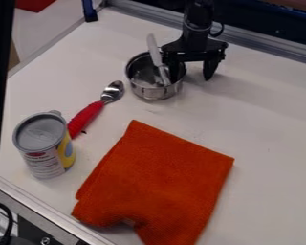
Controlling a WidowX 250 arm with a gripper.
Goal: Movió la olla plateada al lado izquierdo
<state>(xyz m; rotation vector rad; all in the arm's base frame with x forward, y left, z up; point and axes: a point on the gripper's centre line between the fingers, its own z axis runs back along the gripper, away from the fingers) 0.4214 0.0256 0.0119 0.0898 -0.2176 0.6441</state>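
The silver pot (154, 92) stands upright on the white table in the upper middle of the view, and a pale grey utensil (154, 50) leans in it with one end sticking up past the far rim. Over the pot's right side hangs my black gripper (191, 76), its fingers spread apart. One finger is at the inside of the pot near the right rim, the other is outside to the right, with the pot's right wall between them. Whether either finger touches the wall, I cannot tell.
A spoon with a red handle (86, 118) lies left of and nearer than the pot. A lidded can (46, 148) stands at the left. An orange cloth (158, 184) covers the near middle. Metal rails (270, 48) edge the table's far side.
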